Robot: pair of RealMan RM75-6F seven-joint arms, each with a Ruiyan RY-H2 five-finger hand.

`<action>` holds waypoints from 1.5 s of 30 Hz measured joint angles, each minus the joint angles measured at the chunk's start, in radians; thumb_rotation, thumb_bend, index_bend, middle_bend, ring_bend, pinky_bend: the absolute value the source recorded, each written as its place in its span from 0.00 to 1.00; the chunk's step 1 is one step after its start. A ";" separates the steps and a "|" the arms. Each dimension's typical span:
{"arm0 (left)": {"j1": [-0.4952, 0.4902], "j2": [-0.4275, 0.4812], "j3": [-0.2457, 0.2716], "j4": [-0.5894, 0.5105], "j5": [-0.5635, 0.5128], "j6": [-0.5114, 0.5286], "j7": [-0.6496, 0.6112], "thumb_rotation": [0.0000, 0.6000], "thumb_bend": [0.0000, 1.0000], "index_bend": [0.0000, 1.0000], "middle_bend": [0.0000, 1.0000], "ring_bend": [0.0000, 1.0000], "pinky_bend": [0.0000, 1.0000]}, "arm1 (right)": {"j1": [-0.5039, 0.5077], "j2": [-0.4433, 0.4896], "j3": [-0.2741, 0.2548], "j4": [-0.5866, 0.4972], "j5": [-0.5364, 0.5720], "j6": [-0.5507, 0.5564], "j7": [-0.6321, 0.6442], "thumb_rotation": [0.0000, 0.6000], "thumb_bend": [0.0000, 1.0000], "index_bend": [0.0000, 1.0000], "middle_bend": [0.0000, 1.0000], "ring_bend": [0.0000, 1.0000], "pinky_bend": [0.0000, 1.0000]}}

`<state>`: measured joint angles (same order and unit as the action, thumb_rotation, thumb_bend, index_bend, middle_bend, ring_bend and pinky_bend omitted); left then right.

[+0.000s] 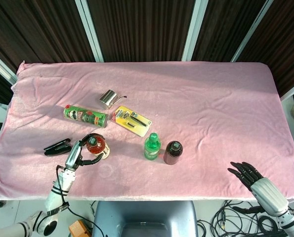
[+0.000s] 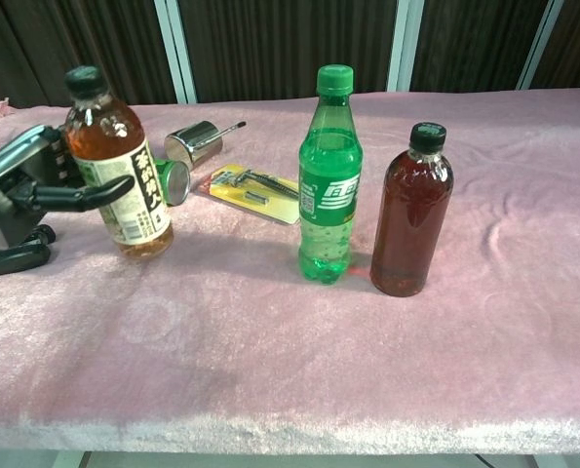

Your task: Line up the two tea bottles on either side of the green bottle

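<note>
My left hand (image 2: 21, 195) (image 1: 76, 154) grips a tea bottle (image 2: 116, 166) (image 1: 96, 146) with a white label and holds it lifted off the cloth, tilted a little. The green bottle (image 2: 329, 175) (image 1: 152, 146) stands upright near the middle front. A dark tea bottle (image 2: 411, 212) (image 1: 173, 152) stands upright just to the right of it, close but apart. My right hand (image 1: 253, 178) hovers at the front right corner with its fingers spread, holding nothing; only the head view shows it.
A pink cloth (image 1: 211, 108) covers the table. A green snack can (image 1: 85, 116) lies on its side at the left. A steel cup (image 1: 108, 98), a yellow blister pack (image 1: 131, 120) and a black stapler (image 1: 57, 147) lie nearby.
</note>
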<state>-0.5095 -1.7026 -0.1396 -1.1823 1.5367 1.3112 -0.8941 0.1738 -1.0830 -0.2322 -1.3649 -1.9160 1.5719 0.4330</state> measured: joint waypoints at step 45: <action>-0.178 -0.248 -0.011 0.224 -0.043 -0.181 0.070 1.00 0.54 0.70 0.64 0.45 0.42 | 0.006 0.008 -0.006 -0.010 0.004 -0.042 0.004 1.00 0.18 0.00 0.00 0.00 0.12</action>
<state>-0.6875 -1.9509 -0.1510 -0.9584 1.4935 1.1302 -0.8239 0.1797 -1.0755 -0.2383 -1.3749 -1.9120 1.5302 0.4375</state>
